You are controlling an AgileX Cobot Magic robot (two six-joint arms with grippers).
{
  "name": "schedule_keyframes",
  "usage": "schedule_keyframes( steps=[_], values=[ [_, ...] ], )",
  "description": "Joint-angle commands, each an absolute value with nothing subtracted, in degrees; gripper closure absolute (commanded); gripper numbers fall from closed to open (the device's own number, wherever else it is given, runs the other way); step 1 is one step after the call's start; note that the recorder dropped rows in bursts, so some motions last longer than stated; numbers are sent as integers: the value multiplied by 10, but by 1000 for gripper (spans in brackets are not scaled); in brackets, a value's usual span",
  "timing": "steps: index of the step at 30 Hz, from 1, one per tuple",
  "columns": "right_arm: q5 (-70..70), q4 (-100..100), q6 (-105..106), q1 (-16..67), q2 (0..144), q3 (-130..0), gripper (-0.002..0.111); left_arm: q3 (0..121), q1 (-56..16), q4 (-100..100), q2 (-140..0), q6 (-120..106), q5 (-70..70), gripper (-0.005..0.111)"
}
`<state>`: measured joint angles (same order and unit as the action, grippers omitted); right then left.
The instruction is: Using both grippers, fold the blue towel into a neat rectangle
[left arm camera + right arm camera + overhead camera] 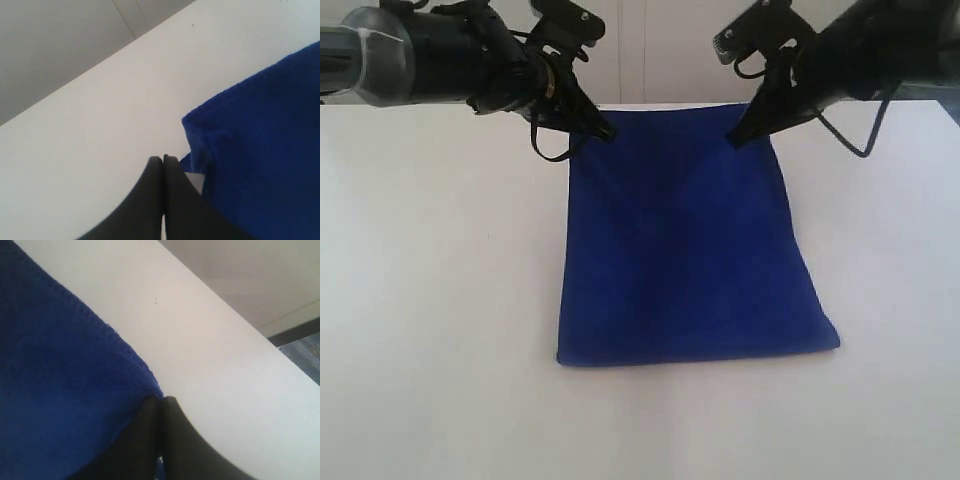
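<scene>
The blue towel is held up by its far end over the white table, its long sides running away from the front edge. My left gripper is shut, its tips holding up the towel's far left corner. In the left wrist view that gripper has its fingers pressed together with cloth between them. Right beside it is the towel corner's white label. At the far right corner my right gripper is also shut. In the right wrist view its tips meet at the towel's edge.
The table's far edge runs just behind the towel, with a pale wall beyond it. Bare white tabletop lies to the left, right and front of the towel. Both black arms reach in from the upper corners.
</scene>
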<state>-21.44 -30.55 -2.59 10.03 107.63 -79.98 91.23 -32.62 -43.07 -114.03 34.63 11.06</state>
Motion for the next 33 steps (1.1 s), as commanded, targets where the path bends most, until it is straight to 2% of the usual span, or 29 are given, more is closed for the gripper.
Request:
schedule_keyframes(
  steps=[1, 33],
  values=[
    [-232, -326, -33, 97, 1079, -843, 108, 958, -320, -434, -1147, 347, 105, 107],
    [-110, -337, -27, 74, 1267, -902, 108, 1030, -281, -435, -1319, 352, 35, 107]
  ],
)
